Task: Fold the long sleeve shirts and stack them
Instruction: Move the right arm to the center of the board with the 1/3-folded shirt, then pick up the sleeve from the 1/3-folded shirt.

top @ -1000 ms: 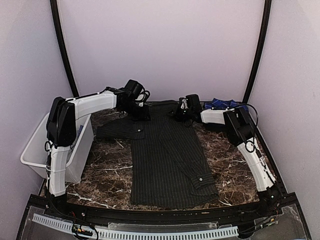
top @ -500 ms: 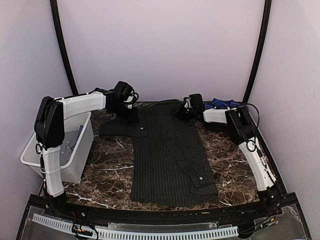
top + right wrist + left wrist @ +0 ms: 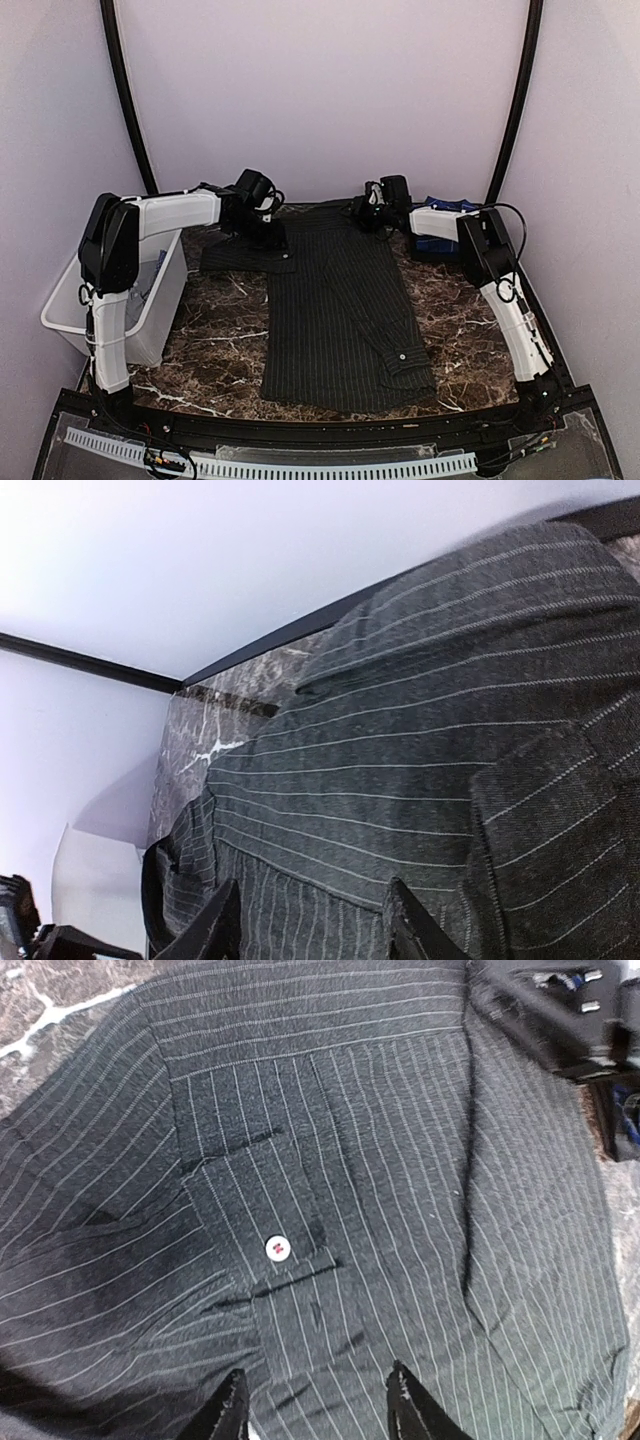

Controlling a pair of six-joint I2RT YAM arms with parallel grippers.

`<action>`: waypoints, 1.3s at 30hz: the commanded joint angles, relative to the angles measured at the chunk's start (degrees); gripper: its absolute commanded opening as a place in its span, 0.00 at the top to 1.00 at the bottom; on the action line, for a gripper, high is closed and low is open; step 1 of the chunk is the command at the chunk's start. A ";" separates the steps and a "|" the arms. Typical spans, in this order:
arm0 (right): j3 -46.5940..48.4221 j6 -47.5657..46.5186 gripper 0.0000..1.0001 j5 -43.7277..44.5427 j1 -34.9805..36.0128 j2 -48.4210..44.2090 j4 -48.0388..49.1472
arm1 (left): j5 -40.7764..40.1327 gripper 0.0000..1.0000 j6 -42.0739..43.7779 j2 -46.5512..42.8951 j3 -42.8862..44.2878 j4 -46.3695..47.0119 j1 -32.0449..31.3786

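The black pinstriped shirt lies flat on the marble table, one sleeve folded down its right side with a buttoned cuff, the other sleeve spread left. My left gripper hovers open over the left shoulder; its view shows a cuff with a white button just beyond the gripper. My right gripper is open at the shirt's far right collar edge, just beyond the gripper. The blue plaid shirt lies bunched at the back right behind the right arm.
A white plastic bin stands at the table's left edge under the left arm. Black frame posts and pale walls enclose the back. Bare marble shows to the left and right of the shirt.
The left gripper moved back left, then right again a little along the shoulder. The right gripper drifted toward the far edge at the collar.
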 commanded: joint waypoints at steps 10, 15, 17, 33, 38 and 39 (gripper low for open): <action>-21.29 -13.90 0.51 6.78 4.07 -28.58 -0.66 | -20.75 0.48 1.99 10.70 11.53 1.01 -5.77; -29.59 -17.22 0.50 10.45 4.85 -38.38 -1.32 | -24.97 0.47 1.88 15.61 16.20 -1.12 -6.40; -32.47 -17.76 0.50 11.05 5.05 -41.66 -0.87 | -25.54 0.46 1.73 16.65 16.77 -1.12 -6.34; -46.92 -19.54 0.51 15.62 6.97 -56.47 0.04 | -22.26 0.57 1.42 19.25 17.09 1.48 -5.10; -48.13 -19.91 0.51 15.53 7.20 -57.45 -0.96 | -22.59 0.73 1.77 19.05 17.60 1.19 -4.66; -48.31 -19.92 0.52 15.54 7.23 -57.50 -1.12 | -22.67 0.75 1.86 18.81 17.64 1.18 -4.65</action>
